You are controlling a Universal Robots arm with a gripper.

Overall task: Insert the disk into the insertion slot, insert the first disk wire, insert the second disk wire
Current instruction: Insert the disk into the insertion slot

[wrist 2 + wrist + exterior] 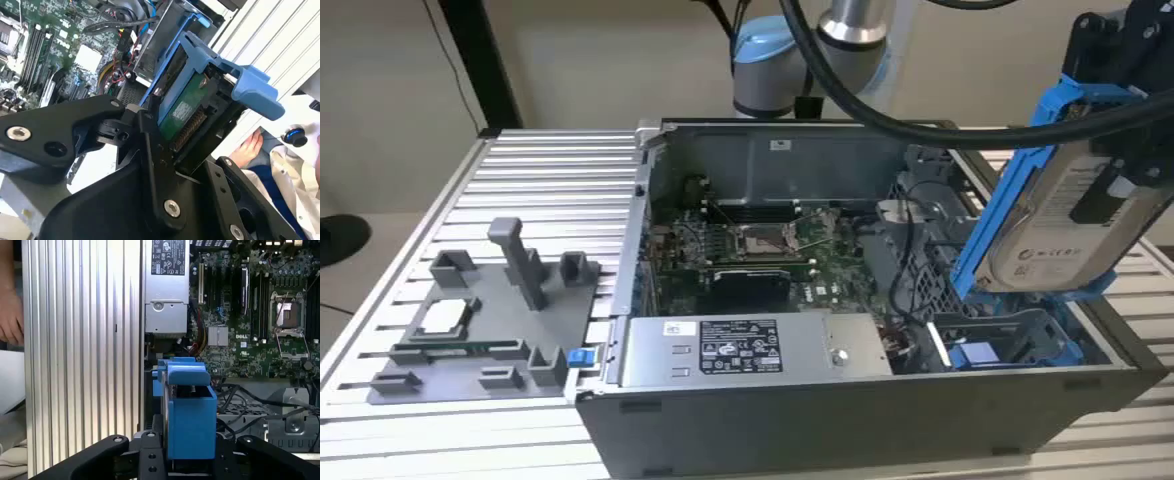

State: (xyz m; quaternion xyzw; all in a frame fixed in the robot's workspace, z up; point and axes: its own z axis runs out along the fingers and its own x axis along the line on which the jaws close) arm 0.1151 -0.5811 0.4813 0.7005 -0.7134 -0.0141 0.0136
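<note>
tool (187, 460) clamped on the disk (1054, 235), tilted above the open computer case (854, 410)

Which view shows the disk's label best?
The exterior view: the disk faces it label-side on, above the case. The first wrist view shows its blue frame end-on; the second wrist view, its green board side.

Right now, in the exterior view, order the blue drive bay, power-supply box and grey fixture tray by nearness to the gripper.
The gripper holds the disk at the exterior view's right.
1. Blue drive bay: just below, inside the case.
2. Power-supply box: along the case's front.
3. Grey fixture tray: outside the case, exterior view's left.
</note>
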